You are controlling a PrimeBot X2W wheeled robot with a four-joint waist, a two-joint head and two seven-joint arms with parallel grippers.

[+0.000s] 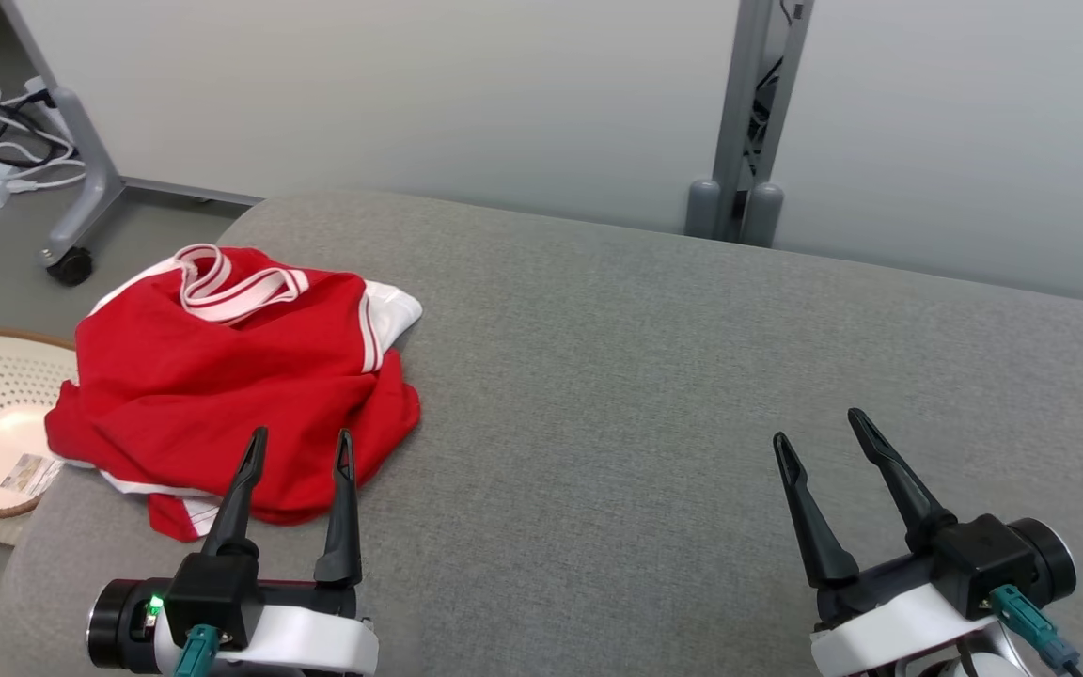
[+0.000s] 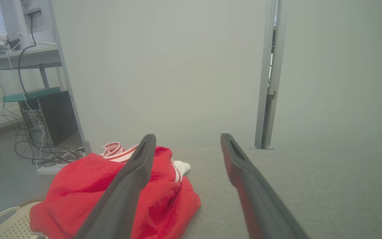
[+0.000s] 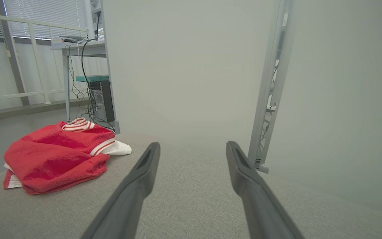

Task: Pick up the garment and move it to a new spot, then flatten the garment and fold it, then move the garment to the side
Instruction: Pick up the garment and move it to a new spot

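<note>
Grey fabric surface (image 1: 654,376) with red garment (image 1: 231,385), pale partitions (image 1: 429,94) behind

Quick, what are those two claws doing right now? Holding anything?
Left gripper: open, holding nothing, close to the red garment.
Right gripper: open, holding nothing, over the grey padded surface.
</note>
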